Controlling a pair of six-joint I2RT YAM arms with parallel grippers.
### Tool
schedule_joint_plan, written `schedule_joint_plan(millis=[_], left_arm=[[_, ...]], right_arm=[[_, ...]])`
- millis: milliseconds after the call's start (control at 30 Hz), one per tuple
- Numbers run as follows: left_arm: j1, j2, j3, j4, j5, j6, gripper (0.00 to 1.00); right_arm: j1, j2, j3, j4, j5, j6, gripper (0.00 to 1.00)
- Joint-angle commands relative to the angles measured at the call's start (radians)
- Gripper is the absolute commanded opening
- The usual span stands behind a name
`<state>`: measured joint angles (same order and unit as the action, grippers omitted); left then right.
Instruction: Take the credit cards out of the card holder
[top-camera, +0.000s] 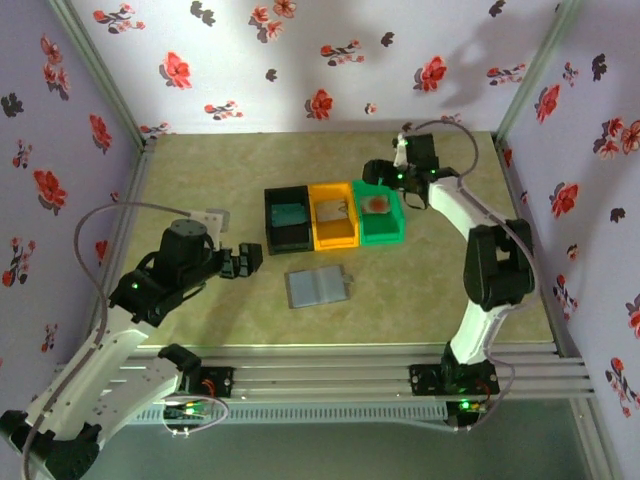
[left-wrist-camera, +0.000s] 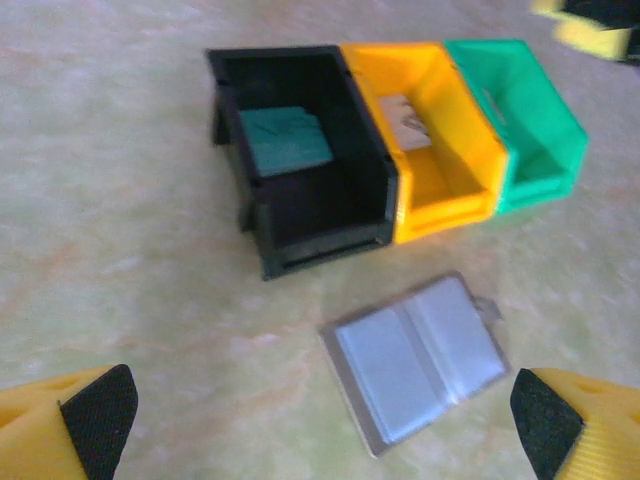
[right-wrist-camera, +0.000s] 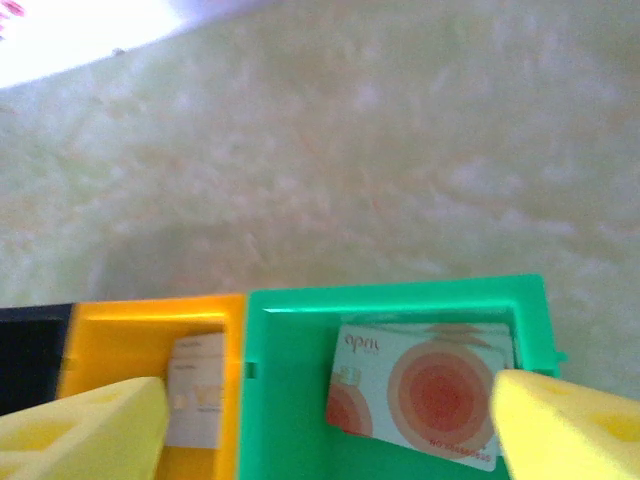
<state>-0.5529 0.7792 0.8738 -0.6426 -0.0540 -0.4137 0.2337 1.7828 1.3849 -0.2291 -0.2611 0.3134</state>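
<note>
Right tool (right-wrist-camera: 325, 425): fingers apart, holding nothing, one on each side of the green bin (right-wrist-camera: 400, 295), at the upper right of the overhead view. The pale card with the red-orange blot (right-wrist-camera: 420, 390) lies inside that bin, free of both fingers.

Left tool (left-wrist-camera: 320, 418): fingers wide apart and empty, at the left of the overhead view, beside the card holder (top-camera: 319, 287). The holder lies open and flat on the bench (top-camera: 200, 180), below the row of bins.

A teal card (left-wrist-camera: 285, 140) lies in the black bin (left-wrist-camera: 320, 245), and a greyish card (right-wrist-camera: 195, 395) in the orange bin (left-wrist-camera: 445, 215).

Risks: if you lift the right tool off-line, a finger may catch the green rim and drag the touching bins. If you call the job finished too soon, a thin card may be left behind.

Unclear: the holder's pockets look bare, but blur prevents confirmation. The right finger covers the pale card's lower corner, and the orange bin's card is blurred.
</note>
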Motion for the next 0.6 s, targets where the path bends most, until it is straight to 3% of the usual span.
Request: schedule_joint_plan(millis=[0, 67, 133, 300, 433, 567], left_arm=[[0.039, 0.016, -0.014, 0.017, -0.262, -0.02, 1.0], [0.088, 0.049, -0.023, 0.021, -0.357, -0.031, 1.0], [0.142, 0.079, -0.048, 0.03, -0.385, -0.056, 1.0], [0.243, 0.127, -0.179, 0.26, -0.445, 0.039, 1.0], [0.361, 0.162, -0.265, 0.467, -0.471, 0.099, 1.0], [0.536, 0.282, -0.361, 0.712, -0.371, 0.102, 1.0]], right_arm=[[0.002, -0.164, 0.004, 0.009, 0.084, -0.031, 0.99], [0.003, -0.258, -0.091, 0.056, 0.167, -0.04, 0.99], [0.005, -0.363, -0.232, 0.16, 0.253, -0.073, 0.99], [0.003, -0.54, -0.588, 0.444, 0.63, -0.225, 0.99], [-0.002, -0.464, -0.706, 0.583, 0.81, -0.292, 0.99], [-0.026, -0.3, -0.807, 0.763, 0.915, -0.311, 0.99]])
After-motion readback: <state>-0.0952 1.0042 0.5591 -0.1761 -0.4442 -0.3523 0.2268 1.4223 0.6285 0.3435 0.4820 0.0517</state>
